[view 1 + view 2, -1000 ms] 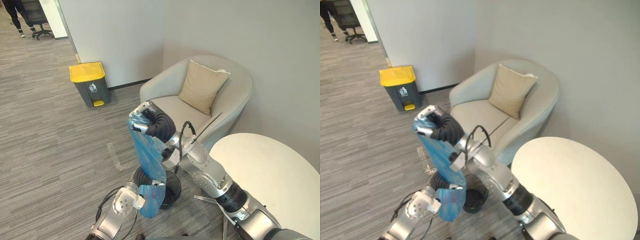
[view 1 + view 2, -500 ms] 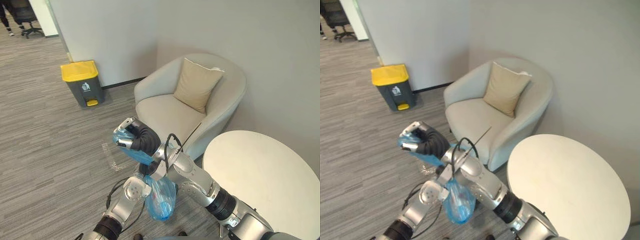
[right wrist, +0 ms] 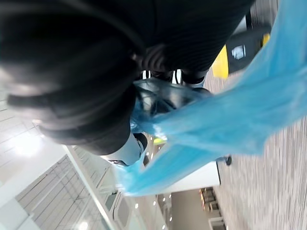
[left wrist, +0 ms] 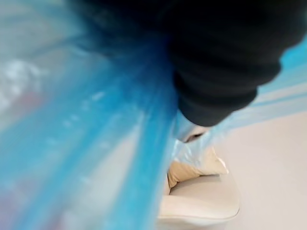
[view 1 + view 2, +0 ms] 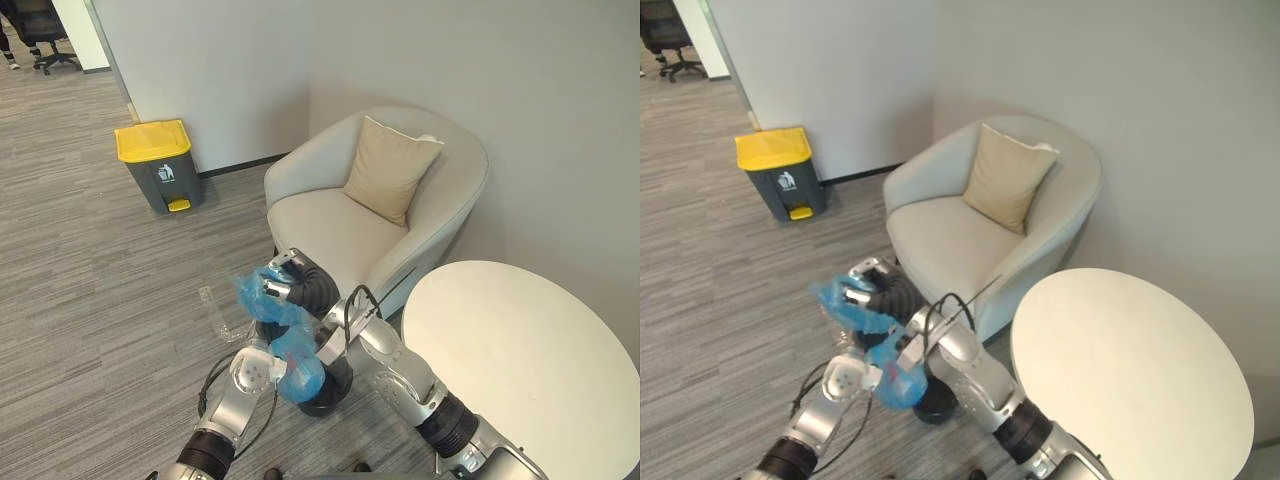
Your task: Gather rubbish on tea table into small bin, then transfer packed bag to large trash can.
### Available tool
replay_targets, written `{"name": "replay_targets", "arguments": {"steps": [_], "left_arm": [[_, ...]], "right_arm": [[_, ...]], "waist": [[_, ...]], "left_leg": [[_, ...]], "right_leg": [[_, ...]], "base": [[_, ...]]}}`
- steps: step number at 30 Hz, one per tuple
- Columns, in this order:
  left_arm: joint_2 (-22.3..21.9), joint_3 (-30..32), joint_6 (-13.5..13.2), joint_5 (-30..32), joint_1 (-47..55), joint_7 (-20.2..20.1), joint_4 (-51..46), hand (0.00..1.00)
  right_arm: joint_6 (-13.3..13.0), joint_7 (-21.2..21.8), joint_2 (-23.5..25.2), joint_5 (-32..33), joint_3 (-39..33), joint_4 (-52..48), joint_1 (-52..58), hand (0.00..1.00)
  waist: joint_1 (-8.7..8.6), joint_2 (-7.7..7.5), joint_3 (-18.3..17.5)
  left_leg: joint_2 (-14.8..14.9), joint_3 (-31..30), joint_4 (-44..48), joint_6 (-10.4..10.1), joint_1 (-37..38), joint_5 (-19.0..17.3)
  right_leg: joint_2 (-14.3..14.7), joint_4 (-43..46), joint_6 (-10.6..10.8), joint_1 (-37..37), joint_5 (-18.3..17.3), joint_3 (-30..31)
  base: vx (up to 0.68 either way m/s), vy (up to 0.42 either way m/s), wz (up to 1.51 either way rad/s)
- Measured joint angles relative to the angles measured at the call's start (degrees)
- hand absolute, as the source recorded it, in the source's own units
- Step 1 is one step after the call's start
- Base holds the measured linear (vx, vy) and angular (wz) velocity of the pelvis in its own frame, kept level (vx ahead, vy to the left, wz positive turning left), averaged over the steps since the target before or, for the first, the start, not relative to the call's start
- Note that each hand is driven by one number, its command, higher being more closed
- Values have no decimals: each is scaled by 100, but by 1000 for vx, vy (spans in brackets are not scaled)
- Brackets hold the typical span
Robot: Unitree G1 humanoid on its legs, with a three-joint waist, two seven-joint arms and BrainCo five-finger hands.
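Observation:
A blue plastic bag (image 5: 298, 372) hangs bunched between my two hands, just above the small black bin (image 5: 337, 388) on the floor. My right hand (image 5: 300, 285) is curled round the bag's crumpled top (image 5: 255, 292), low in front of the armchair. My left hand (image 5: 252, 370) sits against the bag's bulging lower part, fingers closed into the film; in the left wrist view blue film (image 4: 120, 143) stretches right along it. The large grey trash can (image 5: 155, 165) with a yellow lid stands by the wall, far left.
A beige armchair (image 5: 320, 215) with a tan cushion (image 5: 390, 170) stands just behind the bag. The round white tea table (image 5: 520, 350) is at the right. Grey floor runs left toward the trash can; an office chair (image 5: 45, 50) stands far back.
My right hand has come down with the bag's top, so the long hanging bag is now bunched. My left hand has closed on the bag. The camera has shifted too.

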Motion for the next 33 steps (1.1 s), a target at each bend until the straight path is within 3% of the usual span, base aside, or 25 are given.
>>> {"name": "replay_targets", "arguments": {"steps": [11,19,22,28,33], "left_arm": [[-63,398,-24,13,265,62,-577,100],[-160,779,-117,12,678,168,-997,100],[-224,878,-122,12,871,295,-1184,100],[-364,1037,-132,8,1129,401,-1331,100],[-767,1361,-130,-124,1447,393,-1325,100]], "right_arm": [[-205,-360,-294,-2020,-791,-26,585,0],[-522,-956,-653,-3728,-1370,-714,851,0],[-708,-1428,-653,-4499,-1676,-923,1073,0],[-712,-1650,-226,-4538,-2430,-878,1873,0],[-443,-1612,471,-3423,-3145,134,2538,0]], "waist": [[-2,-25,27],[23,-28,134],[46,-28,134],[75,18,165],[65,75,227]], "left_leg": [[-26,-34,-1,19,3,-8],[-51,-64,0,54,74,-30],[-64,-87,2,58,73,-29],[-84,-111,2,88,73,-56],[-89,-97,-1,91,225,-97]], "right_leg": [[-2,23,4,10,-52,-55],[-28,176,18,-2,-203,-103],[-36,203,19,6,-201,-126],[-53,200,34,16,-218,-136],[-66,215,36,161,-264,-133]], "base": [[0,0,0],[13,5,2],[51,5,3],[8,0,0],[0,0,0]]}}
